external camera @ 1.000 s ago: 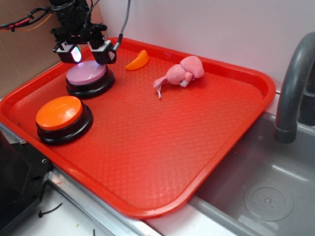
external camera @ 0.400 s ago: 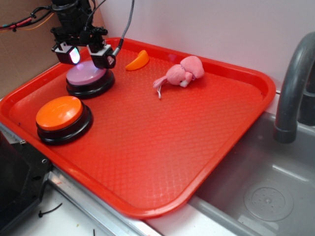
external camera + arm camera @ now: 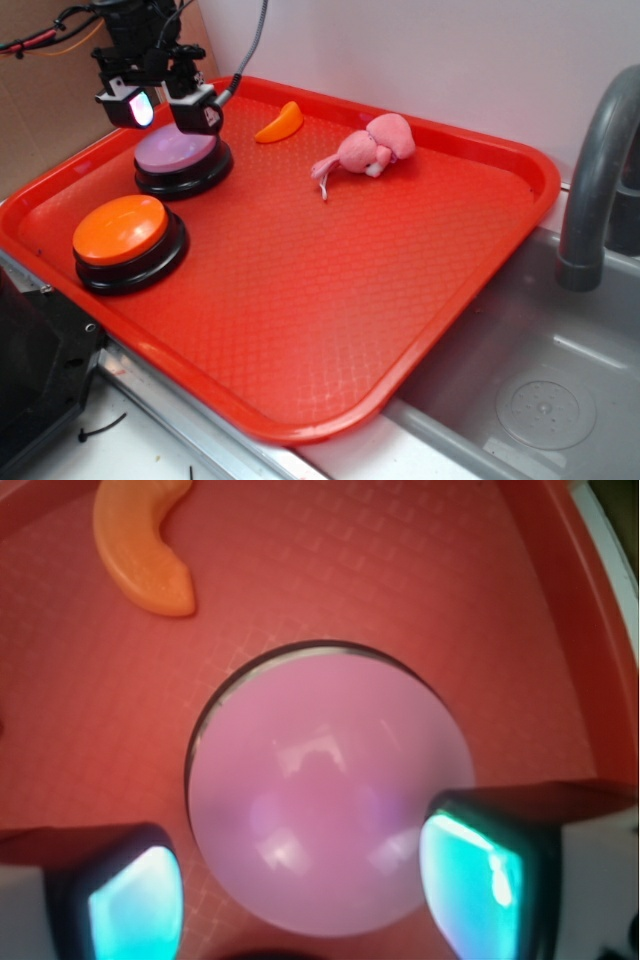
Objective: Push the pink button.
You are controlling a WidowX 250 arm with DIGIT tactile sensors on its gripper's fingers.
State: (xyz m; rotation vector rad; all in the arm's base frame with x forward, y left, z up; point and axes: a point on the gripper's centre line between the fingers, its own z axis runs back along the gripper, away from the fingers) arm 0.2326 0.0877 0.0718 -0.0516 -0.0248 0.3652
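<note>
Gripper (image 3: 160,108) hangs just above the pink button (image 3: 177,152), fingers spread apart and holding nothing. That button sits at the red tray's (image 3: 330,300) ten o'clock corner. An orange button (image 3: 122,230) lies near it toward seven o'clock; an orange slice (image 3: 280,123) toward two.

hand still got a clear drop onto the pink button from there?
Probably yes. The hand hangs open just above the pink button, nothing between them. The orange button and orange slice sit off to the sides.
</note>
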